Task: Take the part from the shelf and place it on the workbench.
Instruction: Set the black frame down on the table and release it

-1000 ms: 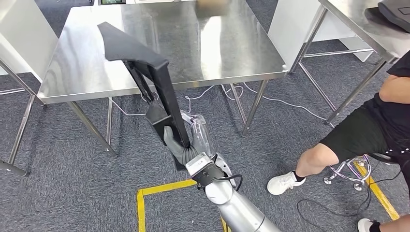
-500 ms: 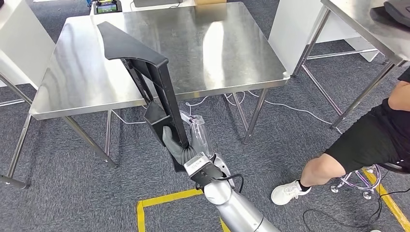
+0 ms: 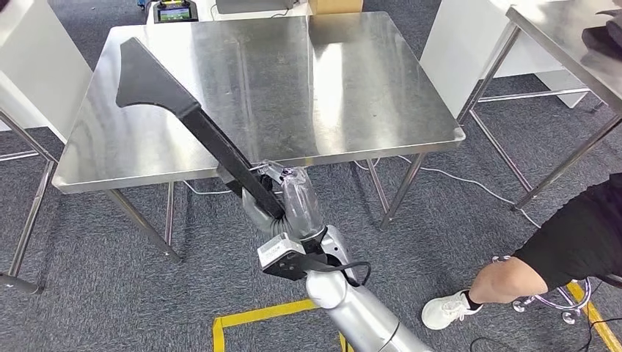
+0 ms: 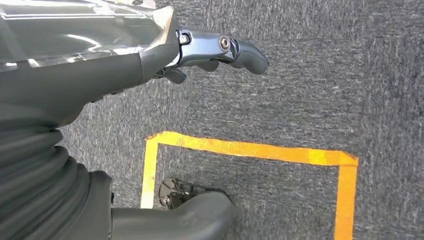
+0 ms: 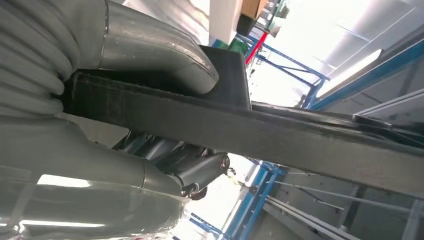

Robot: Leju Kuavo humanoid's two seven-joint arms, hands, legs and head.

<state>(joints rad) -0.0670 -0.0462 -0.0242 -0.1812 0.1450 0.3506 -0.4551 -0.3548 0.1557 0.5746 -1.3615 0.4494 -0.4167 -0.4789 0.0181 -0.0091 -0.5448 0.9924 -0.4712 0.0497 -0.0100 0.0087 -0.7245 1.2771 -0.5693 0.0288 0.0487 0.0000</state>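
**Gripping the black part, held out over the steel surface**

Rising from the lower edge of the head view, the silver right arm (image 3: 359, 315) is seen reaching forward above grey carpet (image 3: 88, 293) marked with yellow floor tape (image 3: 249, 317). The right hand (image 3: 282, 202) is clenched around the lower end of the black part (image 3: 191, 110); in the right wrist view the thick grey thumb (image 5: 165, 55) is pressed over the top of the dark bar (image 5: 280, 135), with darker fingers (image 5: 200, 170) curled beneath it. From the hand the part is tilted up and away to the left, so that its broad, flared end is held over the near left portion of the steel surface (image 3: 352, 81). Whether that end touches the metal cannot be told.

The left hand (image 4: 150, 55) is seen hanging over the carpet and the tape, its fingers (image 4: 240, 50) loosely extended and nothing held between them.

At the right, a seated person's leg (image 3: 543, 257) and white shoe (image 3: 446, 312) are seen beside a stool (image 3: 546, 301). Cables (image 3: 440, 172) lie on the floor under the surface. Beyond its far edge a small screen (image 3: 174, 12) and a cardboard box (image 3: 334, 6) are seen, and a second steel table (image 3: 557, 37) stands at far right.
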